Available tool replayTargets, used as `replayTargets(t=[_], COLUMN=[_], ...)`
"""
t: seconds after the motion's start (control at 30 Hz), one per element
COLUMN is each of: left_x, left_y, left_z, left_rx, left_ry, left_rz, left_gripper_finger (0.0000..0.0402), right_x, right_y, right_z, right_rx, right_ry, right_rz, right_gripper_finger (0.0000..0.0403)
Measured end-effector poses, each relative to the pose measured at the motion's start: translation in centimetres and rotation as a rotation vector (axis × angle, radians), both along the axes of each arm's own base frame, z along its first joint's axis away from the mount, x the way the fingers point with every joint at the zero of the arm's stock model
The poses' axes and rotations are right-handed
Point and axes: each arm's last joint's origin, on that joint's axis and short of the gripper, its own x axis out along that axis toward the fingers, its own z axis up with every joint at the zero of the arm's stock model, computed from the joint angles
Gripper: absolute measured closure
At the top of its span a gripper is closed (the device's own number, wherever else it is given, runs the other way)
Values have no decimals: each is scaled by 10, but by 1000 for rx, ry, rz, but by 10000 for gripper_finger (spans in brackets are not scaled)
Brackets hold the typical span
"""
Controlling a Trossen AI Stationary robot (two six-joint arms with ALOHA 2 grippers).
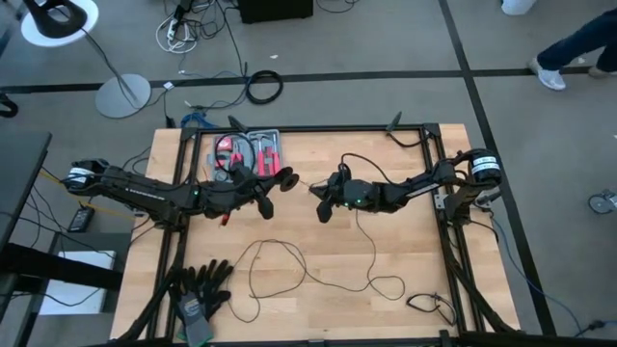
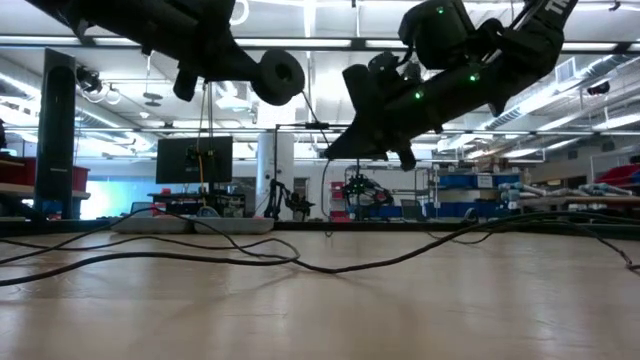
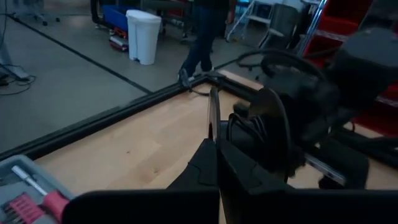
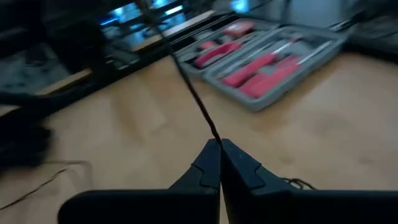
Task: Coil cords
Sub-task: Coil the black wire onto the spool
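High view: the left gripper (image 1: 292, 180) and right gripper (image 1: 313, 191) meet at frame centre above the bench (image 1: 405, 251). The cord (image 1: 289, 260) loops across the lower half of the bench. A tool case (image 1: 249, 151) sits upper centre, gloves (image 1: 198, 289) lower left.

Low view: both arms hang at the top; the cord trails over the bench across mid-frame.

Left wrist view: the left gripper (image 3: 217, 155) is pinched together on a black spool at centre.

Right wrist view: the right gripper (image 4: 220, 155) is clamped on the cord (image 4: 186, 81), which runs taut to the upper left; the tool case (image 4: 273, 59) lies upper right
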Motion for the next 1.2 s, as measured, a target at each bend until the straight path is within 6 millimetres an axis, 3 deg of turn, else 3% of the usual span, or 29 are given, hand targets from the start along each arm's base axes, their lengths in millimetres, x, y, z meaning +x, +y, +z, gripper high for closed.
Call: replayTargets(t=[0.17, 0.33, 0.5, 0.63, 0.73, 0.9, 1.2], left_x=[2, 11, 15, 14, 13, 10, 9], left_y=[2, 1, 0, 0, 0, 0, -3], left_z=[-1, -11, -19, -22, -26, -36, -44], left_rx=[30, 18, 8, 14, 10, 10, -7], left_ry=[-1, 13, 37, 77, 119, 214, 307], left_rz=[82, 89, 85, 79, 84, 85, -19], left_gripper_finger=[401, 401, 401, 401, 401, 401, 401], right_x=[13, 44, 76, 95, 97, 93, 87], right_y=[10, 16, 19, 21, 26, 25, 6], right_z=[14, 31, 16, 12, 17, 45, 65], right_rx=[23, -12, 13, -5, -52, -135, -131], right_ry=[-21, 31, 151, 141, 131, 62, 15], right_rz=[95, 186, 287, 333, 364, 381, 432], right_gripper_finger=[403, 403, 403, 403, 403, 403, 403])
